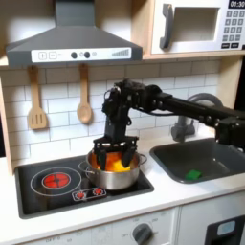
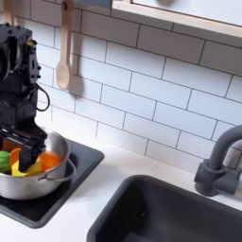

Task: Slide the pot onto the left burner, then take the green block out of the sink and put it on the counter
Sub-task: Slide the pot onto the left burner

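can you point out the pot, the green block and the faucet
pot (image 1: 115, 178), first exterior view, on its shiny front wall.
green block (image 1: 194, 175), first exterior view, on its top face, in the sink.
faucet (image 2: 219, 163), second exterior view, on its dark arched neck.

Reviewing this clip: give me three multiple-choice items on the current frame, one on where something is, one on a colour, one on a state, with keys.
1. Where does the green block lie?
A. in the sink
B. on the counter
C. inside the pot

2. What colour is the centre of the bare burner at the first exterior view's left?
A. blue
B. red
C. white

3. Where is the gripper?
A. raised by the microwave
B. down at the pot
C. over the faucet

Key: 1 A, the block sits on the basin floor; 2 B, its centre is red; 3 B, the jaws reach into the pot mouth in both exterior views.
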